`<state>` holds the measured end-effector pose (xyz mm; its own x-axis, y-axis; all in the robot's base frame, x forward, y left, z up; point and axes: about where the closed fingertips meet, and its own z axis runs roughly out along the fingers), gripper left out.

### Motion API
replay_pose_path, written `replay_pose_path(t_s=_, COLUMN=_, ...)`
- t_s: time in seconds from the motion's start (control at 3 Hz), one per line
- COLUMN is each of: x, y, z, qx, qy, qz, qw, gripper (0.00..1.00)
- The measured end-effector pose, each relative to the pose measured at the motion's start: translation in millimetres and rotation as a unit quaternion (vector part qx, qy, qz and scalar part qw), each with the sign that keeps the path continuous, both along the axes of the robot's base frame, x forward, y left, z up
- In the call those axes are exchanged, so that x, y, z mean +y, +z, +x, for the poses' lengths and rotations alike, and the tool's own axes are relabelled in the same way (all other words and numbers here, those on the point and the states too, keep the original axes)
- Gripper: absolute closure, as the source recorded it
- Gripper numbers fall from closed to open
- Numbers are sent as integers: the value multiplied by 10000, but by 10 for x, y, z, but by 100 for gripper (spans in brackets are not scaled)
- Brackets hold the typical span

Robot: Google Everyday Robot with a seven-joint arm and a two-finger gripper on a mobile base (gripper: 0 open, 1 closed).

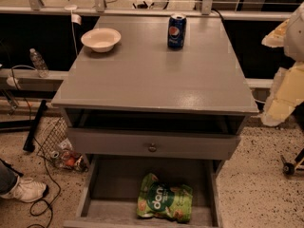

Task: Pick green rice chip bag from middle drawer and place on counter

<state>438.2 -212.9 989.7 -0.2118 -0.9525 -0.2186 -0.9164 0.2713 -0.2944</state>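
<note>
Pale gripper [274,114] at right; green bag [165,203]

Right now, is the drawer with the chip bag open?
Open: the middle drawer is pulled out, green rice chip bag on its floor; gripper at right, beside the counter.

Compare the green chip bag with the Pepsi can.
The green rice chip bag lies flat and crinkled in the open middle drawer; the Pepsi can stands upright on the counter. The bag is green and wider; the can is blue and narrower. Neither is held: the gripper hangs right of the counter.
</note>
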Motion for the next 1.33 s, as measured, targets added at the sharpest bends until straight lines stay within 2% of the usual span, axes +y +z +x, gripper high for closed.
replay_pose_path(t_s=0.33, x=6, y=-34, z=-26, qx=13, qy=-32, qz=36, qw=10000, gripper=0)
replay_pose_path(t_s=0.67, x=54, y=-453, z=-204, qx=242, qy=-195, qz=295, qw=9991, gripper=0)
replay_pose_path(t_s=1.0, x=147, y=-1132, z=-419, qx=510, qy=-321, qz=894, qw=9942, gripper=0)
replay_pose_path(t_s=1.33, x=341, y=-1970, z=-630, qx=946, qy=-423, qz=1576, qw=9821, gripper=0)
